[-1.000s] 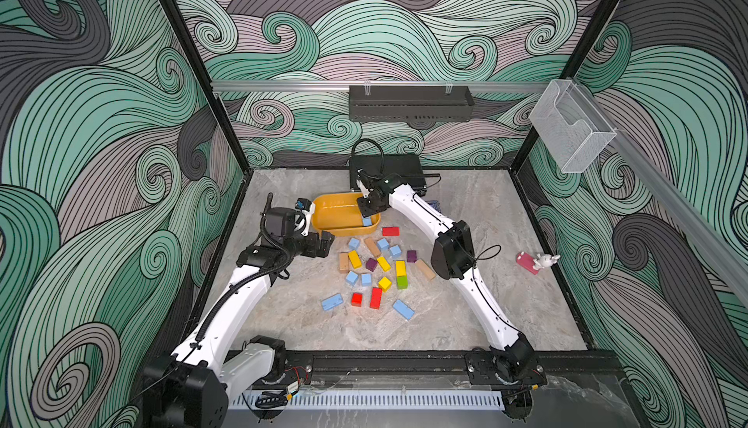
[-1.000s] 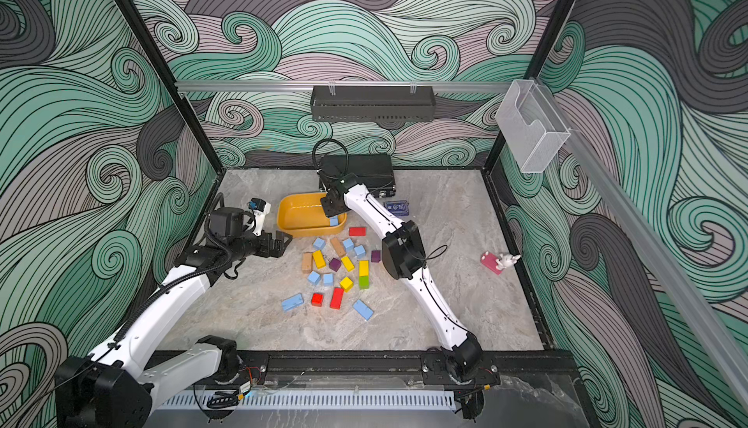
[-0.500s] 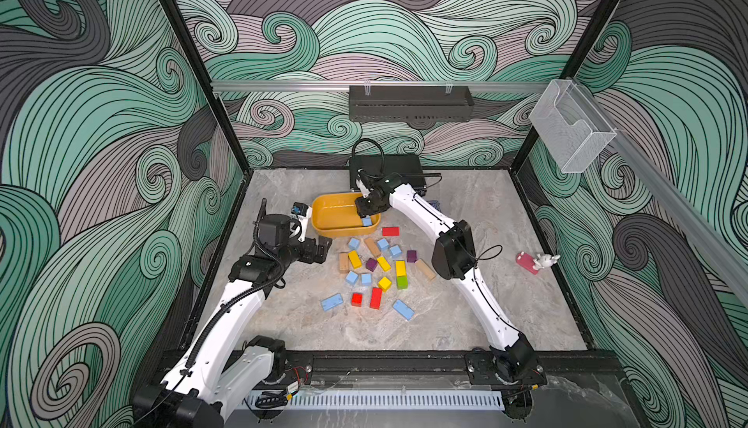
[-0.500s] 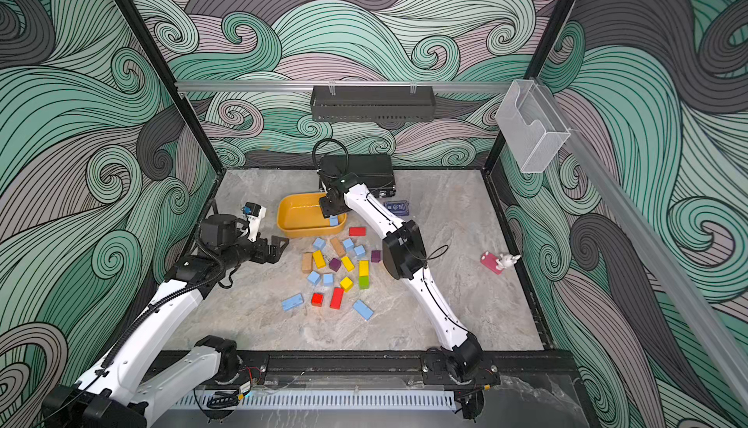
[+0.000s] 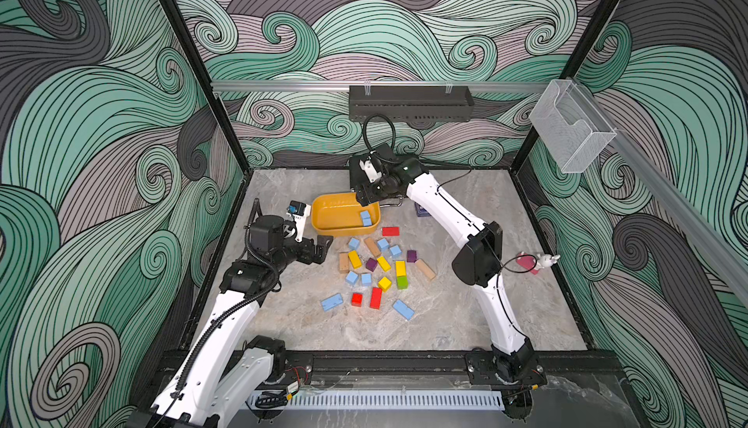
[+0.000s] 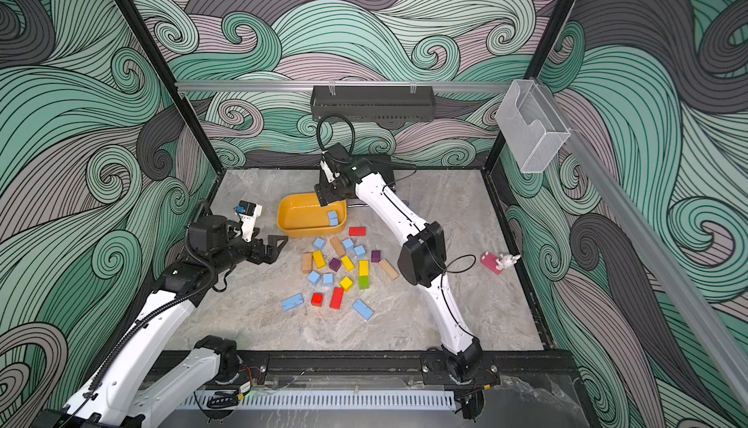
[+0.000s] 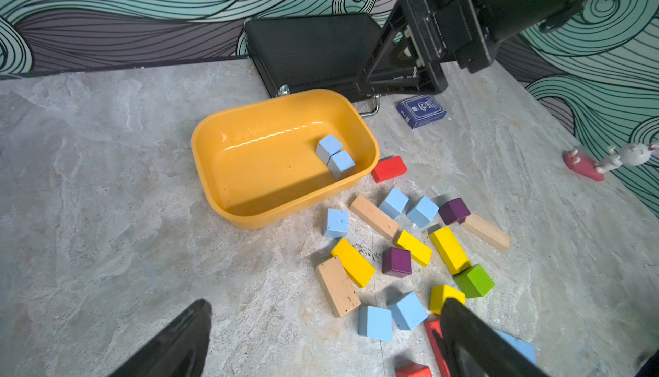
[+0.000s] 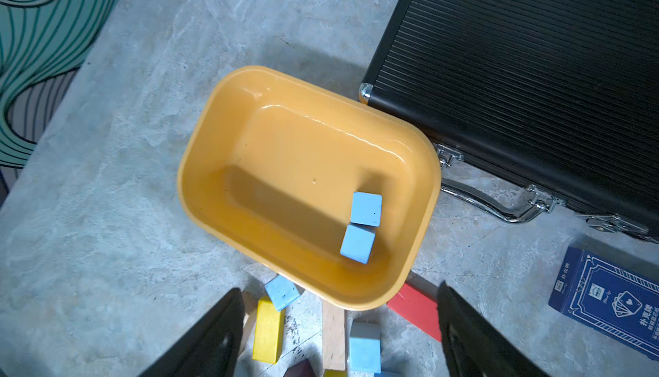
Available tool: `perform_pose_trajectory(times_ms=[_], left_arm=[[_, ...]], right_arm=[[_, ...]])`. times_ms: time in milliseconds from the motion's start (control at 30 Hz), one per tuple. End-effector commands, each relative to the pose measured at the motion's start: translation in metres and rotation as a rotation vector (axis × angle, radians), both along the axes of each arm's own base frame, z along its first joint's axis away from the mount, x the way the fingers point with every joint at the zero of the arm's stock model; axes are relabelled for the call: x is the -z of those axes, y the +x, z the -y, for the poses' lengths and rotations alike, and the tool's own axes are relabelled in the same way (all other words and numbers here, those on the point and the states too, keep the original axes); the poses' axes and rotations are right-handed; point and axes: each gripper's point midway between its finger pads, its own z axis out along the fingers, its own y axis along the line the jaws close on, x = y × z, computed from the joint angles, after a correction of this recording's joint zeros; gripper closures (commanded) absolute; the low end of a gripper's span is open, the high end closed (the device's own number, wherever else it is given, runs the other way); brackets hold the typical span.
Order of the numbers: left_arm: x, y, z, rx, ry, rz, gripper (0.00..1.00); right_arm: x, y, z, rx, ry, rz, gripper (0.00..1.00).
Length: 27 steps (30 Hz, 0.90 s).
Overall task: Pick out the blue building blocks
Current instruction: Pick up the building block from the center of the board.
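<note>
Two blue building blocks (image 8: pixel 362 227) lie side by side in the yellow tub (image 5: pixel 324 219), and they also show in the left wrist view (image 7: pixel 335 156). Several more blue blocks (image 5: pixel 351 277) lie loose among red, yellow, purple, green and tan blocks (image 6: pixel 336 297) in front of the tub. My right gripper (image 5: pixel 366 193) hangs open over the tub's far right corner with nothing between its fingers (image 8: pixel 214 332). Left of the pile, my left gripper (image 5: pixel 319 246) stands wide open and empty, its fingers (image 7: pixel 463 329) high over the table.
A black ribbed case (image 8: pixel 535 72) sits right behind the tub. A navy card box (image 7: pixel 420 110) lies beside it. A pink toy with a white rabbit (image 5: pixel 532 262) stands near the right wall. A black shelf (image 5: pixel 409 102) and a clear holder (image 5: pixel 570 130) hang on the walls.
My right gripper has opened over the tub, and a second blue cube now lies beside the first. The left arm has risen slightly.
</note>
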Motion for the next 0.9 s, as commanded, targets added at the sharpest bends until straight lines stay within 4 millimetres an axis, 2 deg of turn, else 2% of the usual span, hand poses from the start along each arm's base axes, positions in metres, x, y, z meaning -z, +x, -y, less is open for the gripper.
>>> perform_pose_trajectory(times_ms=[0,133,333,500,667,867], left_arm=[[-0.027,-0.008,0.006,0.042,-0.02,0.071,0.01],[-0.027,-0.014,0.01,0.054,-0.035,0.063,0.02],[-0.021,-0.025,0.029,0.113,-0.051,0.047,0.01],[-0.018,-0.031,0.039,0.134,-0.02,0.055,0.02],[-0.009,-0.037,0.046,0.158,0.007,0.044,0.01],[0.007,-0.043,0.052,0.174,0.022,0.023,0.01]], right_arm=[[-0.018,-0.011,0.005,-0.04,0.012,0.014,0.08],[-0.036,-0.023,0.017,-0.04,0.014,0.029,0.01],[-0.052,-0.043,0.04,-0.024,-0.003,0.043,0.01],[-0.054,-0.063,0.057,-0.008,0.002,0.035,0.01],[-0.044,-0.083,0.079,0.018,-0.018,0.011,0.01],[-0.014,-0.105,0.102,0.051,-0.019,-0.076,0.04]])
